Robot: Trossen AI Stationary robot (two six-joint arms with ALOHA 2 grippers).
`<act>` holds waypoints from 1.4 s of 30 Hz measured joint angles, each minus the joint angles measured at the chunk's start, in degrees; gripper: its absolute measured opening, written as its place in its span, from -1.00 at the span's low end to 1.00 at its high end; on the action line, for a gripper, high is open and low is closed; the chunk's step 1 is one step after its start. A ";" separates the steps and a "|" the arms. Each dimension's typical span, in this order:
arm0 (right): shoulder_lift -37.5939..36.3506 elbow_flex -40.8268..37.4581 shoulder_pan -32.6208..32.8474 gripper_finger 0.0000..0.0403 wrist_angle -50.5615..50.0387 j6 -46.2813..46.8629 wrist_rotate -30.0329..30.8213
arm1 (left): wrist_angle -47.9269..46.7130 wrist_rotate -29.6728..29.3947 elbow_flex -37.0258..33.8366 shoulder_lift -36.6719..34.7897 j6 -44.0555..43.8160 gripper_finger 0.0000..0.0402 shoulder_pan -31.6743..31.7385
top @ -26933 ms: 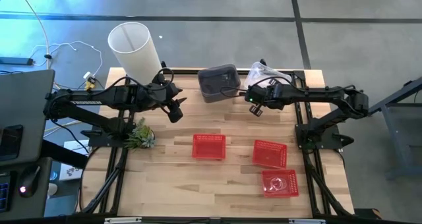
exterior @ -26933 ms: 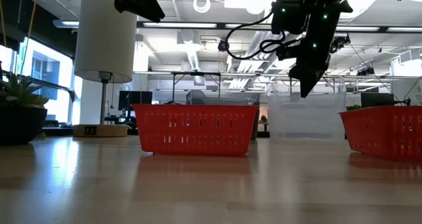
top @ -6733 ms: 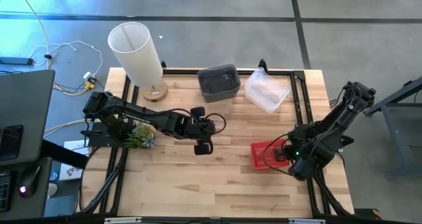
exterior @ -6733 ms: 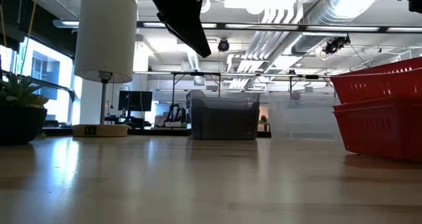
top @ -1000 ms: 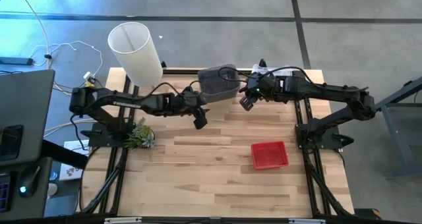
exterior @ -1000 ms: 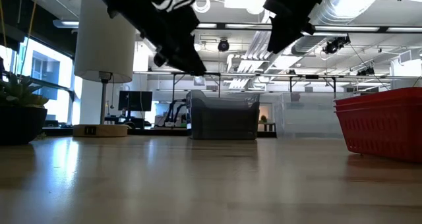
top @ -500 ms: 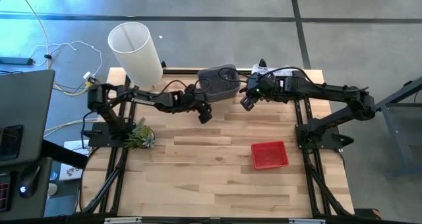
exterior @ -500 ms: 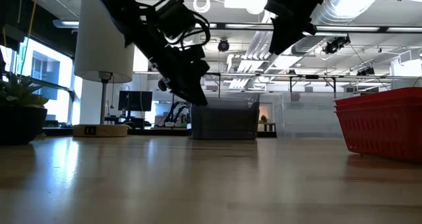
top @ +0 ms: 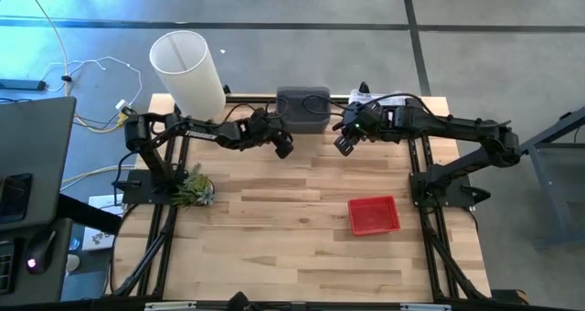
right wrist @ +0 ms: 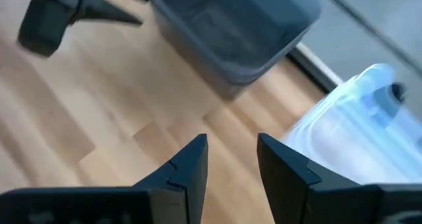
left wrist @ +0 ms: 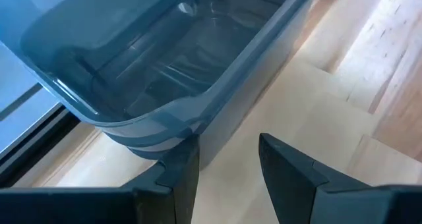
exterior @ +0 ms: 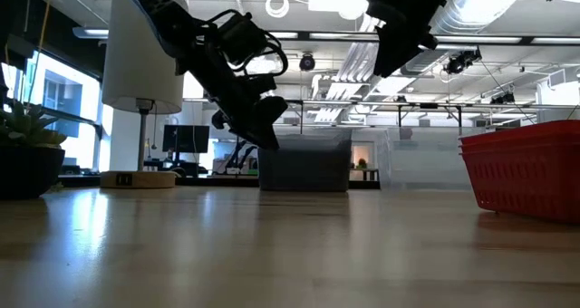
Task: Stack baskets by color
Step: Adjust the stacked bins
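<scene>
Both grippers hover near the dark grey baskets at the table's back edge.

The left gripper (top: 284, 147), fingers apart and empty, sits just beside the near corner of the dark grey baskets (top: 303, 107). The right gripper (top: 345, 144), also parted and empty, hangs between that stack and the clear baskets (right wrist: 369, 128). The red baskets (top: 373, 215) sit stacked well apart, toward the front right.

High view: straight down over the whole counter (top: 274, 247), both arms included. Low view: level with the counter top, facing across into the room behind. Left wrist view: very close on the dark grey baskets (left wrist: 171, 72). Right wrist view: farther back — same grey stack, shared with the other three.
</scene>
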 joint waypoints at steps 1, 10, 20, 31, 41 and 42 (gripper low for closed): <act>0.00 0.00 0.00 -0.41 -0.40 0.30 -0.95 | 0.00 0.42 0.00 0.00 -0.01 -0.28 0.24; 0.00 0.00 1.42 -0.41 -7.50 4.82 -4.63 | -1.50 1.62 0.00 -1.20 -0.01 -0.28 -1.66; 0.00 -0.04 12.52 -0.41 -16.82 11.72 -11.03 | -5.48 1.47 0.00 -9.32 -0.42 -0.28 -7.22; 0.18 -0.04 28.39 -0.41 -18.69 18.08 -17.81 | -7.41 1.03 0.02 -17.57 -1.04 -0.28 -11.34; 0.40 -6.99 40.27 -0.41 -11.08 28.07 -22.29 | -7.43 1.01 0.02 -18.93 -1.66 -0.28 -11.91; 0.42 -7.77 41.17 -0.41 -10.81 29.16 -22.75 | -7.43 1.01 0.02 -18.93 -1.66 -0.28 -11.91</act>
